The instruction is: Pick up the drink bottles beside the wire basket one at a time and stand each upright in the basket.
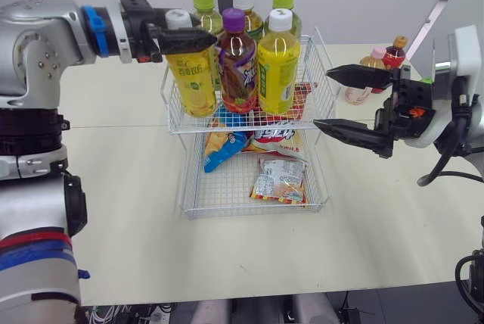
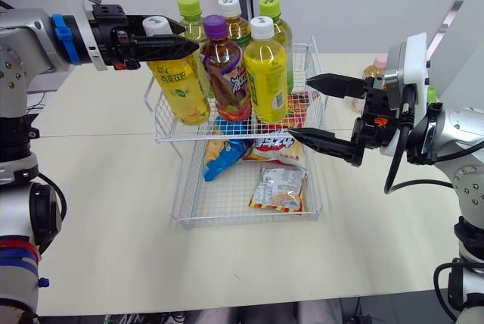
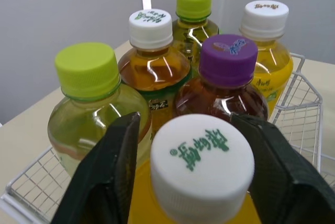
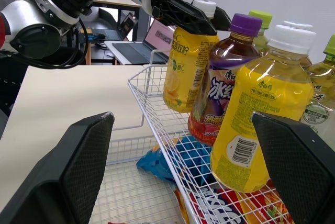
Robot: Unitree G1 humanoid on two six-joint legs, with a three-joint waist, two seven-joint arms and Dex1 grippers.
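The two-tier wire basket (image 1: 324, 66) stands mid-table. Several drink bottles stand in its upper tier, among them a purple-capped one (image 1: 237, 66) and a yellow one with a white cap (image 1: 277, 66). At the tier's front left corner is a yellow white-capped bottle (image 1: 190, 78), slightly tilted, base inside the tier. My left gripper (image 1: 200, 40) is opening around its neck, one finger (image 3: 104, 182) on either side of the cap (image 3: 201, 166). My right gripper (image 1: 323, 99) hangs open and empty just right of the basket. Behind it stand a red bottle (image 1: 393, 53) and a pink-capped one (image 1: 376, 57).
Snack packets (image 1: 280, 180) lie in the basket's lower tier, and more lie under the bottles in the upper tier. The cream table (image 1: 128, 210) has free room left of and in front of the basket. A laptop (image 4: 157, 38) sits on a far desk.
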